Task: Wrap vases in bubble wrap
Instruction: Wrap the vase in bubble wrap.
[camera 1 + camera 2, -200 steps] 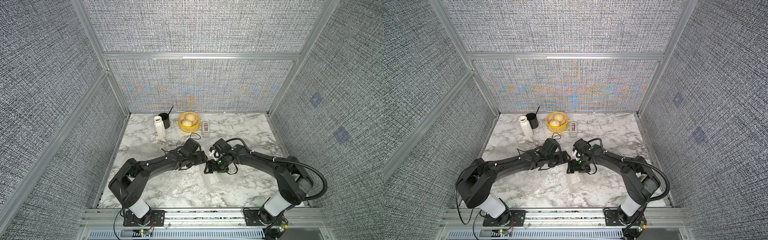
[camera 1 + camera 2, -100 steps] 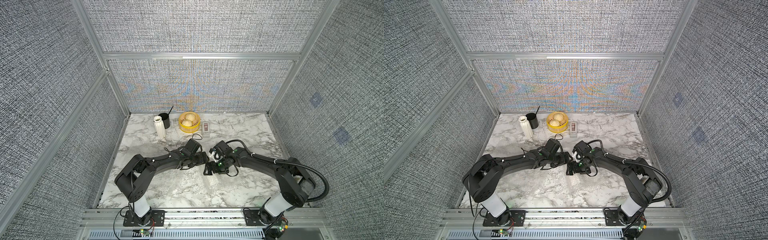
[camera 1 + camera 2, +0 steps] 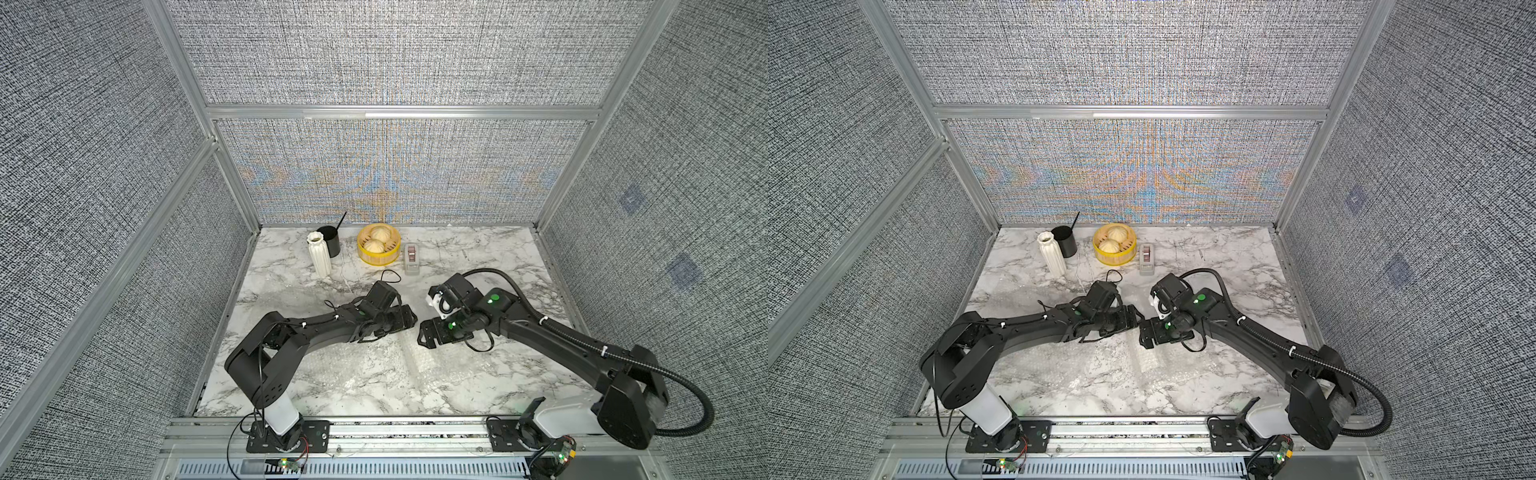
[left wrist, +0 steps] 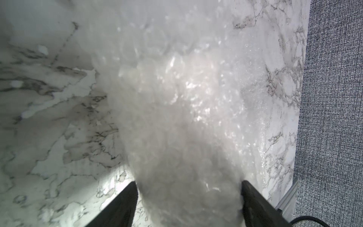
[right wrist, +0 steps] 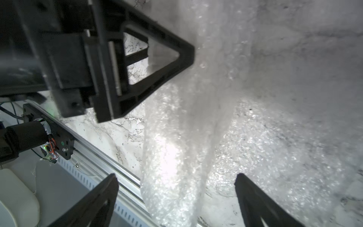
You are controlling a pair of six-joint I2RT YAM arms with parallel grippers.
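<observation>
Marble-patterned surface [image 3: 478, 257] with grey fabric walls around it. In a top view the slim vase [image 3: 320, 253] stands upright at the back, bare, just beside a black mug [image 3: 329, 245]. The left claw [image 3: 409, 318] and right claw [image 3: 426, 334] meet over the bubble wrap [image 3: 415, 365] near the middle.

The left wrist view shows the left claw clamped on a cloudy, glossy roll of bubble wrap; whether a vase is inside cannot be told.

In the right wrist view the right claw stands apart around that roll, touching nothing.

The step looks like tightening the roll: the left claw should hold firm while the right gently takes a loose edge.
</observation>
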